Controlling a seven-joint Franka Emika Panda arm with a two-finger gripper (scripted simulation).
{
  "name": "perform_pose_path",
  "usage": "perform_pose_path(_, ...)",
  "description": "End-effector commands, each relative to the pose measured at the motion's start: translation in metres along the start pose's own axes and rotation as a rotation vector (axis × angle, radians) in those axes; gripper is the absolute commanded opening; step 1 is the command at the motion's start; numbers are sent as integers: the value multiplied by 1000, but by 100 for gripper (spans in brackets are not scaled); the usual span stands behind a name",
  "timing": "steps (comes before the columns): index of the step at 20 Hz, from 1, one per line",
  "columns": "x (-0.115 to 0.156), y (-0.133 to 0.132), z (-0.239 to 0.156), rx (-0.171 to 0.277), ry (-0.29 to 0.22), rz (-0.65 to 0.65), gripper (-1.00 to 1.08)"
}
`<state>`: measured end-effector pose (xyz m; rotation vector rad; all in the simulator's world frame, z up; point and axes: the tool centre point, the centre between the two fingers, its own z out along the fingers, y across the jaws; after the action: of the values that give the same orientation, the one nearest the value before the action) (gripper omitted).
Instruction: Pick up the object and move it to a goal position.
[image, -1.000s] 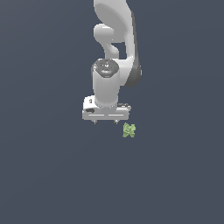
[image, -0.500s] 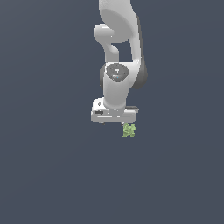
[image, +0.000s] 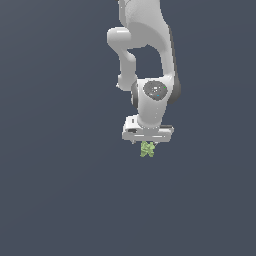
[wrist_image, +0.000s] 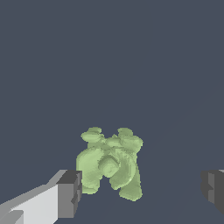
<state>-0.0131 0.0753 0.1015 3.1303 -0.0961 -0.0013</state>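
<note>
Wrist view: the white gripper (wrist_image: 142, 190) gapes wide, holding nothing; the small light-green lumpy object (wrist_image: 110, 162) sits between its dark fingertips (wrist_image: 70, 193).

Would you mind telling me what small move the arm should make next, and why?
Probably a short descent, then closing. The end effector is open and sits just above the green object. In the wrist view the object lies between the fingertips, nearer one of them, and neither visibly touches it.

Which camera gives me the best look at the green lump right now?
The wrist view: the green lump fills only a small part of the frame, its lobes clear, sitting between the open gripper's fingers. In the exterior view the lump is only a tiny speck just under the gripper.
</note>
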Motion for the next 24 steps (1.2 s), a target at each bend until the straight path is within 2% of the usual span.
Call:
perform_pose_path(1,-3,-11,5,5,1,14,100)
perform_pose_path(5,-7,-20,9,9,0,24,100)
perform_pose_path(11,-7,-21,13,9,0,22,100)
perform_pose_path(24,-7,-22,60,10,0,25,100)
